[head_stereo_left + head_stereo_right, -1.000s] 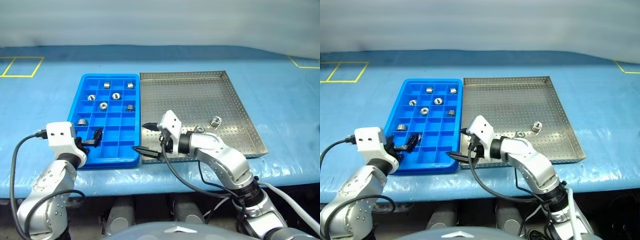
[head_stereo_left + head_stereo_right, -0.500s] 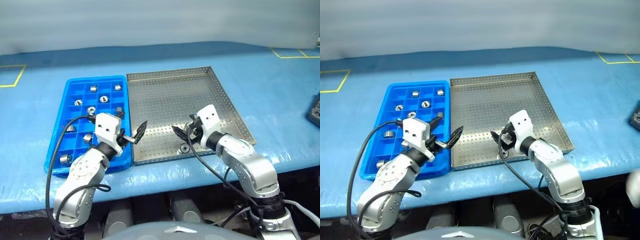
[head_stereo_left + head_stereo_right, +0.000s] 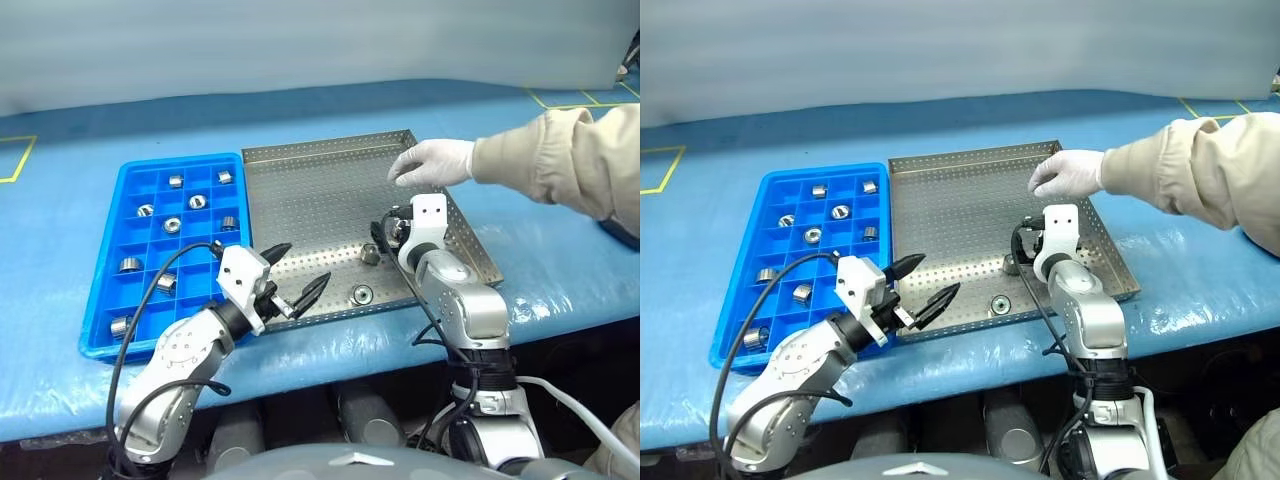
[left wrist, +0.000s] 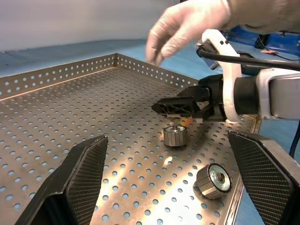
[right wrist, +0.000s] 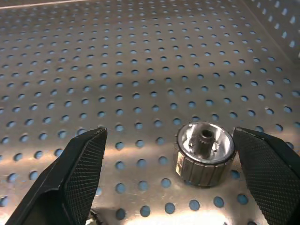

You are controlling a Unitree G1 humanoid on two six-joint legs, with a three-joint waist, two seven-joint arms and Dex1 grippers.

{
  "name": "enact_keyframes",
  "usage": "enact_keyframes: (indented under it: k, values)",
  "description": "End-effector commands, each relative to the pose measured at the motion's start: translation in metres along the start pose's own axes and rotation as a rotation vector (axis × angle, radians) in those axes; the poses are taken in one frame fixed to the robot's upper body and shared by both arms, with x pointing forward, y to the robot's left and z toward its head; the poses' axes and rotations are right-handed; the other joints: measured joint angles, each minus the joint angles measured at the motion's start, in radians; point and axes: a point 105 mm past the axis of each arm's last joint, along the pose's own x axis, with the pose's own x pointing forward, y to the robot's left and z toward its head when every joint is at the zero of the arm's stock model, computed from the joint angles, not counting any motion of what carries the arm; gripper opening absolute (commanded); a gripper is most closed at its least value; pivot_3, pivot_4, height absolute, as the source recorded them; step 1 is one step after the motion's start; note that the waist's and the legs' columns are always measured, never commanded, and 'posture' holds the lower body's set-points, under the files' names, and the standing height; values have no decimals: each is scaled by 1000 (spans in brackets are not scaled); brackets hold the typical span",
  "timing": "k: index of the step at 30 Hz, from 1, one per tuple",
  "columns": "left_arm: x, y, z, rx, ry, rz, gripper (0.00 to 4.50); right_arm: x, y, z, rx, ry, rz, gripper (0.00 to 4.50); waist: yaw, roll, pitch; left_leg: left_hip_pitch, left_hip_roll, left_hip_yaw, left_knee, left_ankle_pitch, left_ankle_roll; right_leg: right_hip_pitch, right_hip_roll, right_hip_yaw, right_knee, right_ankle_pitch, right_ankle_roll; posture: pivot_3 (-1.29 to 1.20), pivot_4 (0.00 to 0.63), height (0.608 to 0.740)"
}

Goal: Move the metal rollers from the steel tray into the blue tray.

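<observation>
The steel tray (image 3: 320,190) lies right of the blue tray (image 3: 103,280), which holds several metal rollers (image 3: 172,225) in its compartments. Two metal rollers rest on the steel tray's near right part, one (image 3: 370,255) just in front of my right gripper (image 3: 383,236) and one (image 3: 362,295) by the front rim. My right gripper is open and low over the perforated floor. The first roller (image 5: 205,152) stands upright between its fingers (image 5: 79,173), untouched. My left gripper (image 3: 306,263) hangs open and empty above the steel tray's front left part, pointing at the rollers (image 4: 175,136).
A person's gloved hand (image 3: 432,162) and beige sleeve (image 3: 560,150) reach in from the right over the steel tray's far right corner, just beyond my right gripper. Both trays sit on a blue table cover (image 3: 560,270).
The camera has swung right. My left gripper came off the blue tray to the steel tray's front left. My right gripper moved right, onto a roller. A person's hand came in.
</observation>
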Motion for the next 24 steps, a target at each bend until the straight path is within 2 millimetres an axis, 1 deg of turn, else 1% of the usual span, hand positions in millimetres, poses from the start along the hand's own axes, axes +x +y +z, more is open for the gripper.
enact_keyframes:
  k: [1,19,24]
  values:
    - [0,-11,16,20,-71,-28,4461,1,-4,8,8,-38,-20,4500,1,0,0,0,0,0,0,0,0,0,0,0,0,0,0,-67,150,740]
    - [-1,-13,19,21,-76,-32,4461,-1,-6,8,27,-46,-19,4500,16,1,0,0,0,0,0,0,0,0,0,0,0,0,0,-77,150,740]
    - [-1,-13,18,21,-76,-34,4461,-2,-3,8,22,-45,-9,4500,16,1,0,0,0,0,-1,0,0,0,0,0,0,0,-1,-78,150,740]
